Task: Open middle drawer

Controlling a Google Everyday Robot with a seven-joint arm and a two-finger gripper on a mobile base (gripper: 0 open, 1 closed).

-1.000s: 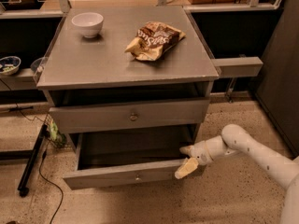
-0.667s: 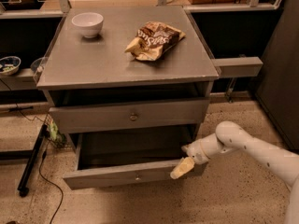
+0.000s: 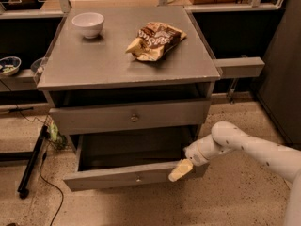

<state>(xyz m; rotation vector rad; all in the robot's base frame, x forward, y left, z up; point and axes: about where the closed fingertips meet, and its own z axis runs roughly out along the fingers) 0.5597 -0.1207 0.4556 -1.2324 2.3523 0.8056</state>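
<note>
Warm, dim light falls from above. The grey counter [image 3: 94,65] top is the brightest surface in the centre of the frame, with a soft sheen and no hard glare. The bowl [image 3: 88,23] and snack bag [image 3: 156,40] cast short, faint shadows. The inside of the pulled-out middle drawer [image 3: 108,179] lies in deep shadow. The gripper [image 3: 181,170], at that drawer's front in the lower centre-right, catches the light and looks pale yellow. The upper left and right edges are nearly black.

Gripper [image 3: 180,170] at middle drawer [image 3: 113,178] — arm [image 3: 256,147] cropped
</note>
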